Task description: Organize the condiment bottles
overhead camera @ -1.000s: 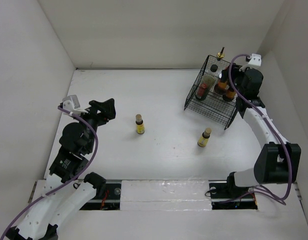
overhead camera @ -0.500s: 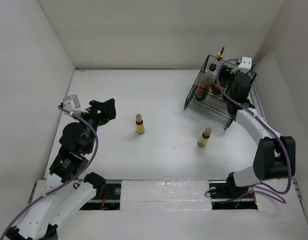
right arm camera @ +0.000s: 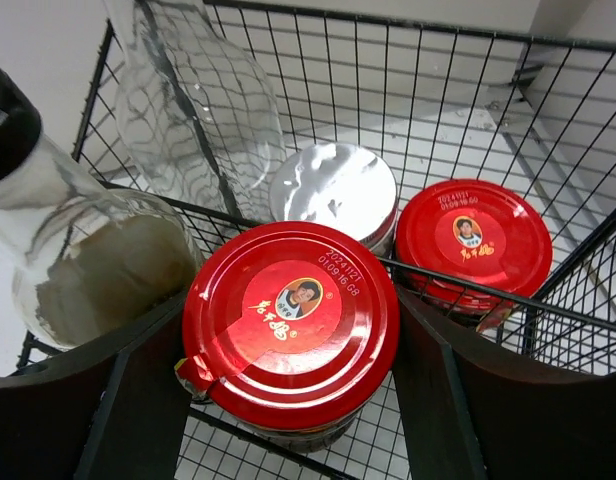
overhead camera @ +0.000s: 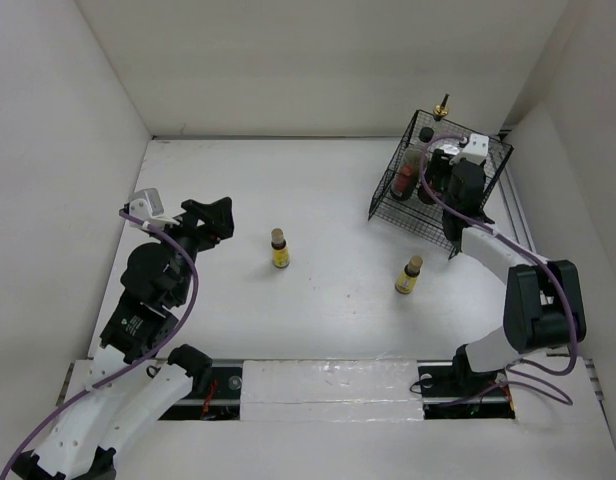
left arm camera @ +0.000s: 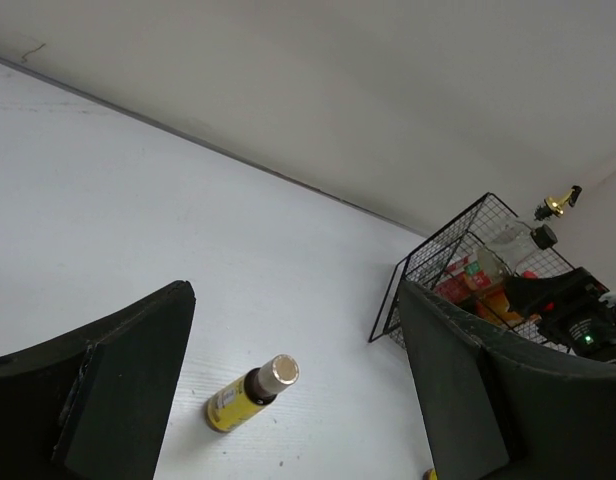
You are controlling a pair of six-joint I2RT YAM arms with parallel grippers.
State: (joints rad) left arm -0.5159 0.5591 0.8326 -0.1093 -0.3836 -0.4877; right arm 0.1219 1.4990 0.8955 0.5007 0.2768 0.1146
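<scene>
Right gripper (right arm camera: pixel 290 345) clamps a red-lidded dark jar (right arm camera: pixel 288 305) inside the black wire basket (overhead camera: pixel 420 218); I see the left gripper (left arm camera: pixel 296 300) spread wide.

A black wire basket (overhead camera: pixel 391 200) stands on the white desk (overhead camera: pixel 318 185) at its far right corner. It sits close to the right wall (overhead camera: pixel 578 120) and at an angle to it. Its mesh sides stand upright and its top is open. A white back wall (overhead camera: pixel 318 60) and left wall (overhead camera: pixel 58 150) close the desk in. Along the near edge runs a black rail (overhead camera: pixel 328 412) with a white strip (overhead camera: pixel 328 385) covering its middle.
</scene>
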